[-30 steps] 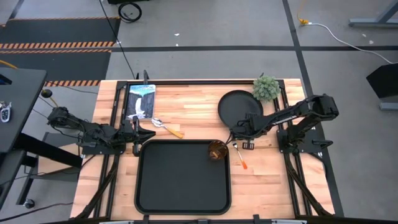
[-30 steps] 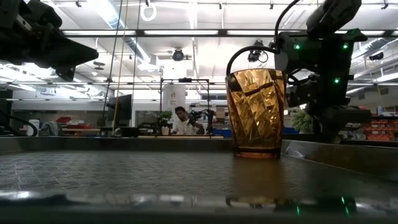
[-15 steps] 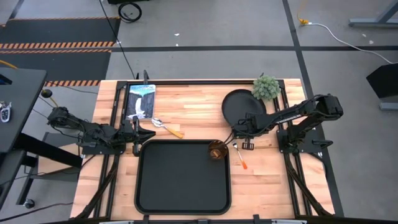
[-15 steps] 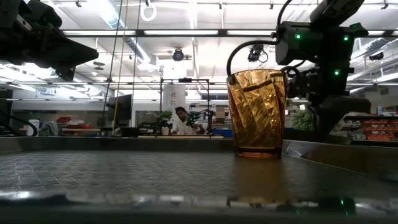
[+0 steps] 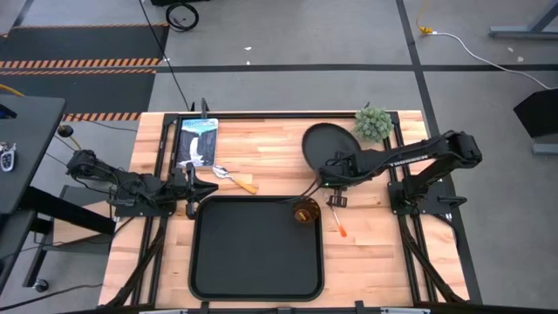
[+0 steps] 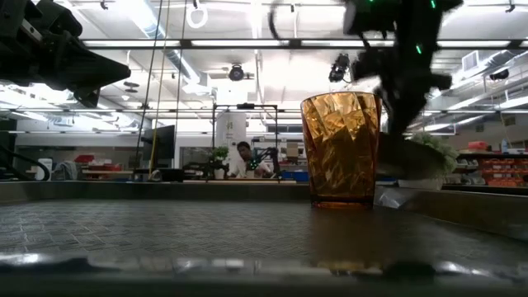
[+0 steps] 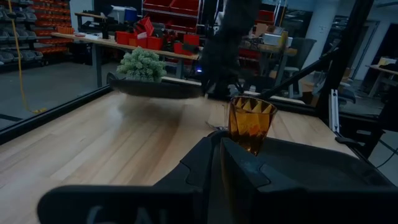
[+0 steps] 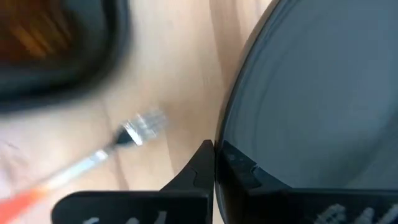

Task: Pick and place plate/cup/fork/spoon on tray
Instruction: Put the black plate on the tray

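Note:
The round black plate (image 5: 327,146) hangs above the table's far right part, held by my right gripper (image 5: 330,180), which is shut on it. The left wrist view shows the plate (image 7: 155,88) clear of the wood. The amber cup (image 5: 304,212) stands upright on its base in the far right corner of the black tray (image 5: 257,253). The fork (image 5: 336,219) lies flat on the table to the tray's right. The spoon (image 5: 234,178) lies flat beyond the tray's far left corner. My left gripper (image 5: 204,187) is shut and empty beside that corner. My right gripper pinches the plate's rim (image 8: 227,146) between its two fingers, at the plate's edge nearest the tray. The fingers point nearly straight down. The plate is lifted clear of the table and stays roughly level.
A small green plant (image 5: 373,124) stands at the far right, close to the plate. A picture booklet (image 5: 197,141) lies at the far left. Bare wood lies between the spoon and the plate.
My right gripper has risen and gone toward the table's left and far edges with the plate. The plate has come up off the table and hangs clear. The cup, fork and spoon have stayed in place.

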Motion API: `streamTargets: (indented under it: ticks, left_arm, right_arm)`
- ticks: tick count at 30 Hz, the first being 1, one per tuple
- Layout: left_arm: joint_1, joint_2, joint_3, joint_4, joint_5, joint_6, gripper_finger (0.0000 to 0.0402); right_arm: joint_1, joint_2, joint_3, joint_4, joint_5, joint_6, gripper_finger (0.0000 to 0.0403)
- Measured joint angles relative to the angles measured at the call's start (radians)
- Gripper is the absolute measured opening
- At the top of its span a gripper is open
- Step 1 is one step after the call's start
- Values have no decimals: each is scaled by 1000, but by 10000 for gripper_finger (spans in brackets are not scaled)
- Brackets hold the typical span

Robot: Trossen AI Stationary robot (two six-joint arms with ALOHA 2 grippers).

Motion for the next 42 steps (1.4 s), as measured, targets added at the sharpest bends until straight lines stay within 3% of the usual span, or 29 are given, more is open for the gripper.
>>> streamTargets:
  ticks: [9,18,27,31,42]
  left_arm:
    - [0,0,0,0,0,0,43]
    - [0,0,0,0,0,0,43]
    - [0,0,0,0,0,0,43]
    - [0,0,0,1,0,0,43]
    - [0,0,0,0,0,0,43]
  right_arm:
    - [85,83,318,-28,76,-17,11]
    - [210,342,678,-12,89,-172,11]
    - [349,551,980,-17,43,-188,11]
    - [399,605,1044,-11,42,-163,11]
    - [513,723,1050,26,-12,-136,11]
